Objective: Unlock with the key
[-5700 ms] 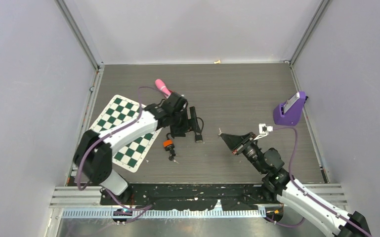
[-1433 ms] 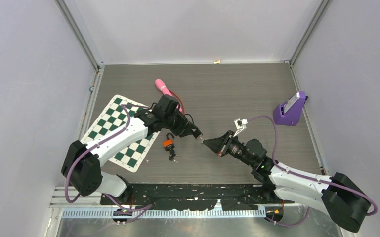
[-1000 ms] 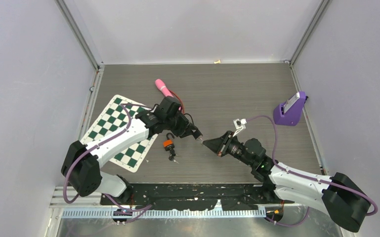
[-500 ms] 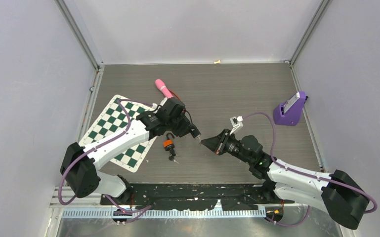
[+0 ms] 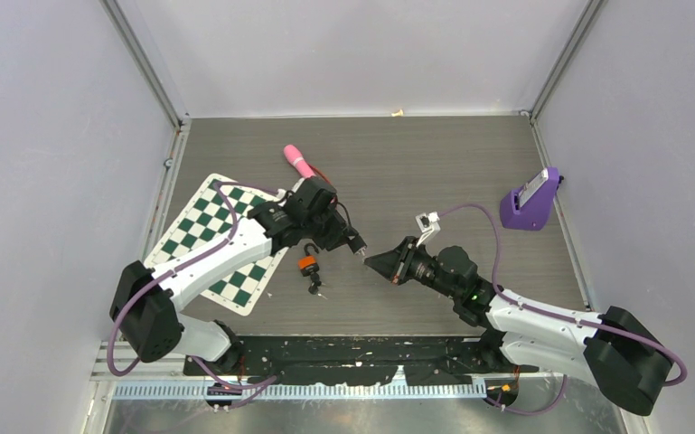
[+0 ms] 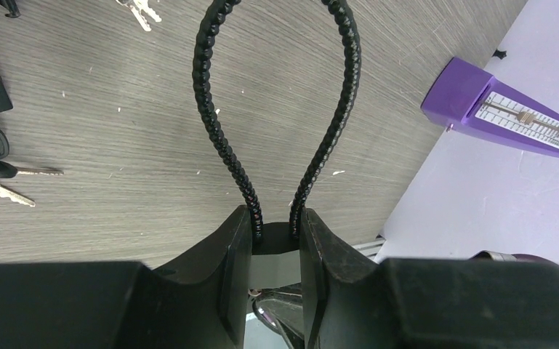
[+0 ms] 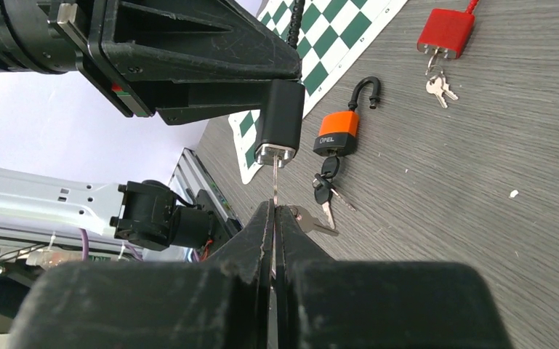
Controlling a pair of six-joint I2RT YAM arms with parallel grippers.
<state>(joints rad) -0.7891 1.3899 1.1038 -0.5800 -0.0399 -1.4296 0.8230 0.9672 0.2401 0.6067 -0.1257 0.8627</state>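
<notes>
Three locks: black cable lock (image 7: 282,120), orange padlock (image 7: 336,136), red lock (image 7: 445,33); each has one key bunch (image 7: 274,178); one chess mat (image 5: 194,217); one purple metronome (image 5: 531,201).

Black cable lock (image 7: 280,116) airborne; silver key (image 7: 275,182) inserted into its underside.

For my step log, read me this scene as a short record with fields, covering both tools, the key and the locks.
left tool: shut on black lock
right tool: shut on key
key position: blade meets the black lock's bottom end; depth cannot be told
orange padlock: on table, shackle looks open, keys at its base
red lock: on table, keys at its end
</notes>
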